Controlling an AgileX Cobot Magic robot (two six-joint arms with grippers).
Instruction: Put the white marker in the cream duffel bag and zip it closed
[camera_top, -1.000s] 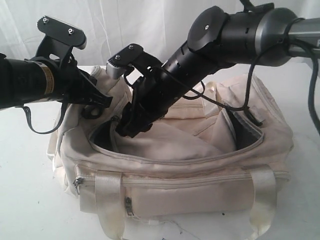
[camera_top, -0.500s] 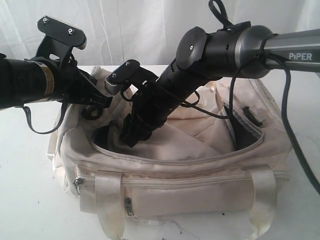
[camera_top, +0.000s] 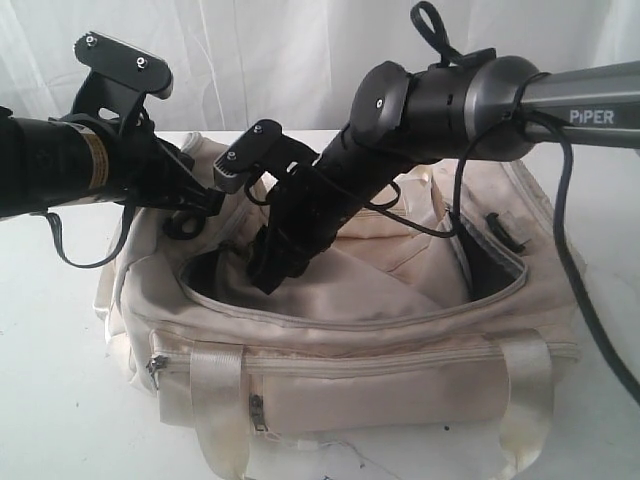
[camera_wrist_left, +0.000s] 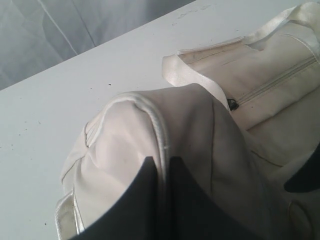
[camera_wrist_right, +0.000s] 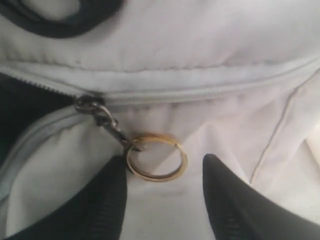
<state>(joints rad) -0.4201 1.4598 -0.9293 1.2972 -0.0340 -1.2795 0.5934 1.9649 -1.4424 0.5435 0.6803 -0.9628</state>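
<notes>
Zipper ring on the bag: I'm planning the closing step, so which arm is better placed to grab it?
Right, likely. The right hand is open with a finger either side of the gold ring on the zipper pull. The left hand is shut on the cream duffel bag's end seam, bracing it.

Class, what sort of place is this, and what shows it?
Probably a robotics test bench: a PiPER robot arm over a cream duffel bag, a white table, a white curtain behind.
</notes>
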